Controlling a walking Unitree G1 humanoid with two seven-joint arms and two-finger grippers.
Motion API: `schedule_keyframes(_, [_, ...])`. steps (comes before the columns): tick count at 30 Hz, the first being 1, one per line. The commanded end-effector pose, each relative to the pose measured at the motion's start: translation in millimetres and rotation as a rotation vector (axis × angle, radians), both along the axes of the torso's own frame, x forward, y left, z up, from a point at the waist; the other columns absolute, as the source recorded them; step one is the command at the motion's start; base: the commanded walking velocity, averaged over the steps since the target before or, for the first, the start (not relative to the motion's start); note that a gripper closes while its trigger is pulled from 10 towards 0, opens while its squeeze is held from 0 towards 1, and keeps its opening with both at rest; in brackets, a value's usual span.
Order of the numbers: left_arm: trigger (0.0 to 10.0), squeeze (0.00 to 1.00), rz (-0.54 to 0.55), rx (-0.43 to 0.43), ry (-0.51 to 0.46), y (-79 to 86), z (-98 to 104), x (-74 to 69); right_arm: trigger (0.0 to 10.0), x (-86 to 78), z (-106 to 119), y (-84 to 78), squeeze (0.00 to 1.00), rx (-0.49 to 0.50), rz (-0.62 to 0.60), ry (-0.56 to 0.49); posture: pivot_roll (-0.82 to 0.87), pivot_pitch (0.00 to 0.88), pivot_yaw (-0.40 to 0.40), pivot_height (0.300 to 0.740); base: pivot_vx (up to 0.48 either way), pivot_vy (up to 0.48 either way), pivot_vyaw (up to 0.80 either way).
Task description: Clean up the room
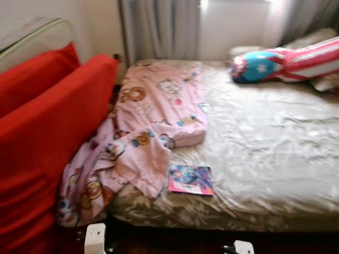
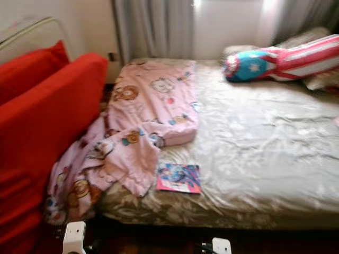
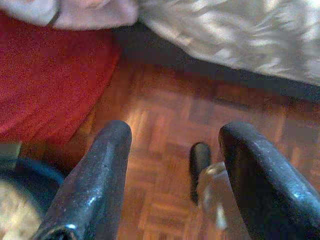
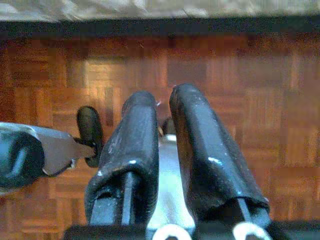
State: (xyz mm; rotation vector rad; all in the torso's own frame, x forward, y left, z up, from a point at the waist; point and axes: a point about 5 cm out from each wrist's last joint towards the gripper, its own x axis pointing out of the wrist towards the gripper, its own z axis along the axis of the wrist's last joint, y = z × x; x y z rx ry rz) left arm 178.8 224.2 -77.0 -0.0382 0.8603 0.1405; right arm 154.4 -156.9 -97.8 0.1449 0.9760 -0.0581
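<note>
So we were looking down at the bed, with its shiny beige cover all wrinkled. A pink cartoon-print blanket was bunched along the bed's left side and spilling off the edge toward the floor, right up against the red sofa. A colourful booklet lay flat near the foot edge, just beside the blanket's lower corner. Up at the head end sat a long pillow in red-and-white stripes with a blue starred end.

Both arms hung low over the parquet floor. Our left end effector had its two black fingers well apart with nothing between them, near the sofa's base. Our right end effector had its fingers drawn nearly together, empty, above bare floor by the bed's edge.
</note>
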Motion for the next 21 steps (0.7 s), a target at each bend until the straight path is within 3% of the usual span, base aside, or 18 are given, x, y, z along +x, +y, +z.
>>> schedule_keyframes(1, [10.0,0.00,-0.007,-0.012,-0.005,-5.3,1,4.6,10.0,0.2,1,-9.7,0.00,-0.002,-0.035,-0.012,0.01,0.012,0.007,0.740,0.319,0.000,0.00])
schedule_keyframes(5, [10.0,0.00,-0.008,-0.014,-0.005,-4.9,1,4.4,10.0,-2.7,1,-24.6,0.00,-0.013,-0.042,-0.013,0.00,0.012,0.008,0.740,0.324,0.000,0.00])
schedule_keyframes(10, [10.0,0.00,-0.007,-0.016,-0.007,-4.1,1,4.1,10.0,-6.6,5,-56.2,0.00,-0.037,-0.063,-0.008,0.00,0.010,0.007,0.740,0.337,0.000,0.00])
schedule_keyframes(17, [10.0,0.00,-0.005,-0.017,-0.011,-4.4,1,4.8,10.0,-3.8,6,-60.7,0.00,-0.052,-0.026,-0.006,0.00,0.011,0.005,0.740,0.327,0.000,0.00])
schedule_keyframes(21, [10.0,0.00,-0.002,-0.032,-0.025,-6.4,2,5.7,10.0,-1.1,7,-56.0,0.00,-0.051,-0.002,-0.012,0.00,0.008,0.004,0.740,0.000,0.000,0.80])
